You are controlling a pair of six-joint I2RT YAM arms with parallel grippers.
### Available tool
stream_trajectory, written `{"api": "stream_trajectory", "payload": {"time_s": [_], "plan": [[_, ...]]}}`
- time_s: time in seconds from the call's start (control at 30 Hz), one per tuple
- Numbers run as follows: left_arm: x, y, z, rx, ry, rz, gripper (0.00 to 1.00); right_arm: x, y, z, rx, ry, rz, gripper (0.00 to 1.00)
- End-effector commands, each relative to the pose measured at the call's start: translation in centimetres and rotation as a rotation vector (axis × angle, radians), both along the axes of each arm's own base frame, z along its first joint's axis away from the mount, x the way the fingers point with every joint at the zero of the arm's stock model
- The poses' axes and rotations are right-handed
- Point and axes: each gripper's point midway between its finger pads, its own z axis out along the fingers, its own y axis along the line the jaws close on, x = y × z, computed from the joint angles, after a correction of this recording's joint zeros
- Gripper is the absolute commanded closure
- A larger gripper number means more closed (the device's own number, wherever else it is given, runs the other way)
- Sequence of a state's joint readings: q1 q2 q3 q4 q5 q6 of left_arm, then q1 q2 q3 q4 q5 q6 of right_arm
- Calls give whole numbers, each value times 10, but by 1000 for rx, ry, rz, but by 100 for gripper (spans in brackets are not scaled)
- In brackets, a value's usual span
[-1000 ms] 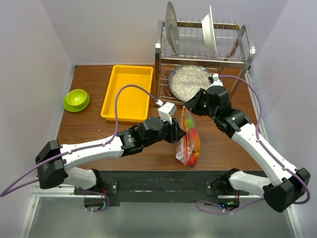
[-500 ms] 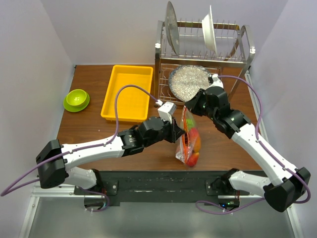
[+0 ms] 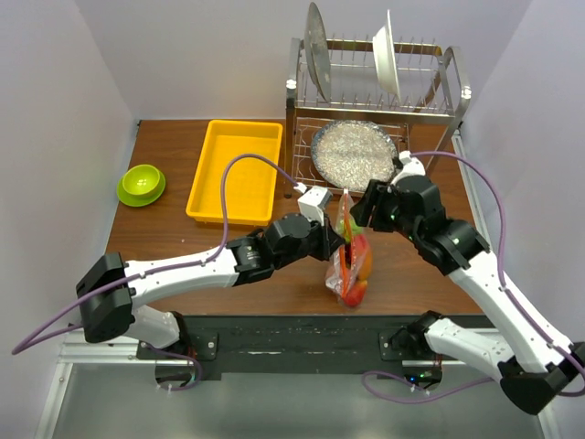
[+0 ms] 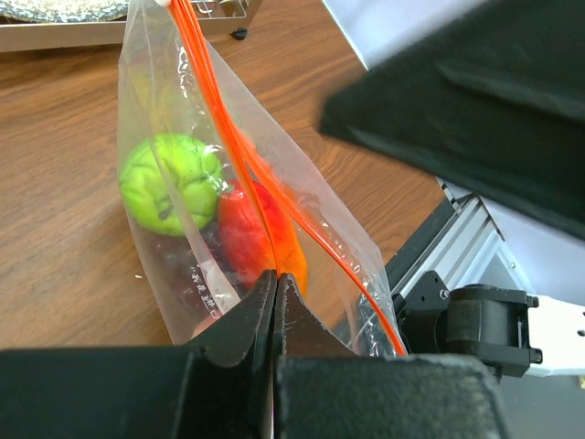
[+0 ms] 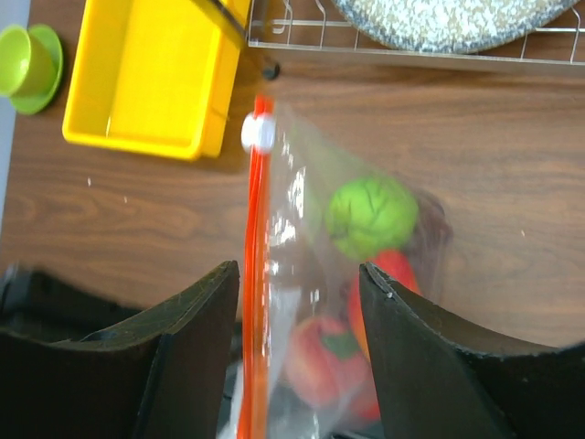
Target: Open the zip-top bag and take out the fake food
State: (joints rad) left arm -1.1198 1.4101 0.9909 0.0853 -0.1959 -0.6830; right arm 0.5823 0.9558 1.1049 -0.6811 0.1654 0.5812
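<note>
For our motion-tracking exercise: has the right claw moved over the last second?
Yes. The right claw has shifted toward the near edge, away from the speckled pan.

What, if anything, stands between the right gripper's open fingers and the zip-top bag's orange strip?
Nothing visible does. The right gripper is open and the orange strip of the zip-top bag runs between its fingers, only the bag's own plastic beside it. The left gripper pinches the bag's side.
</note>
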Motion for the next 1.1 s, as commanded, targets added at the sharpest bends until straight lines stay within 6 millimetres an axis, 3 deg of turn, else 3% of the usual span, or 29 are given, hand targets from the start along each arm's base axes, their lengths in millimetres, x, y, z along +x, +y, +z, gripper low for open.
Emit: {"api": "stream_trajectory", "payload": {"time_s": [0.0,0.2,0.43,0.5,0.6,0.63,0.7,0.83,1.03,1.07], "plan": [[8,-7,23,-34,-56,15,100,-27,-11,-5,-78,27,70,40],[10,-11,22,-32,-48,19,100,-39,-5,-6,-122,32,141,35],[11,-9,21,-30,-43,31,100,-40,0,-19,-198,49,157,34],[12,-8,21,-29,-42,36,100,-39,2,-25,-210,59,158,39],[12,-3,20,-17,-42,50,100,-34,-5,-27,-242,57,116,62],[12,1,19,-11,-41,59,100,-33,-8,-24,-241,51,93,70],[14,11,12,22,-38,87,100,-28,-13,-14,-237,18,51,78],[9,40,-6,89,-14,130,100,-19,-2,-1,-192,-6,47,100],[5,90,-41,192,11,206,100,-13,43,-3,-109,-9,105,100],[5,97,-47,200,20,215,100,-16,57,0,-85,-27,132,100]]}}
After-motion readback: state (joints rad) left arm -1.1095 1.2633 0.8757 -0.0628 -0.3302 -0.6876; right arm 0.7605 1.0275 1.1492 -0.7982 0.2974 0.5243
